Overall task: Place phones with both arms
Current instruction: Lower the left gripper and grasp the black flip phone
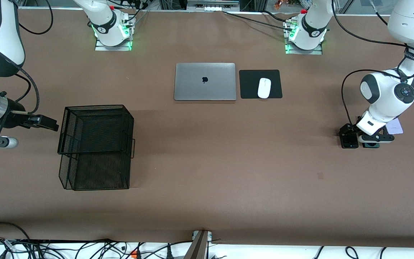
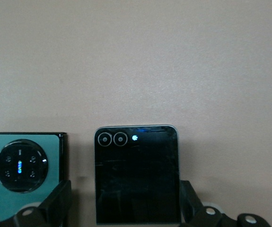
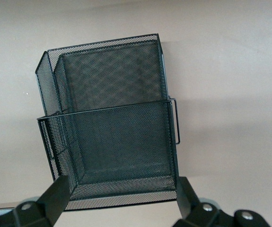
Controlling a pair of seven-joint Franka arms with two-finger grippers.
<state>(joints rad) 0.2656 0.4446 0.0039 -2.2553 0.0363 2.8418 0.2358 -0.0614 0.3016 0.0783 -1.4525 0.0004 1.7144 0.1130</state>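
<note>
Phones: three flat handsets lying close together on the brown table (image 1: 207, 201) at the left arm's end.
Black phone (image 2: 137, 175): squarish, glossy dark face, pale rim, two ringed lenses and a small light along one edge; flat on the table between the left gripper's fingers.
Green phone (image 2: 22, 175): teal back, large round black camera ring; just beside the black phone.
Lilac phone (image 1: 395, 126): pale, mostly hidden by the left wrist.
Left gripper (image 1: 359, 141): low over the black phone, fingers spread wide, nothing clamped.
Right gripper (image 1: 49, 123): high above the black mesh basket (image 1: 95, 145), fingers apart, holding nothing.
Also present: closed silver laptop (image 1: 205, 81); white mouse (image 1: 264, 88) on black pad (image 1: 250, 84).
</note>
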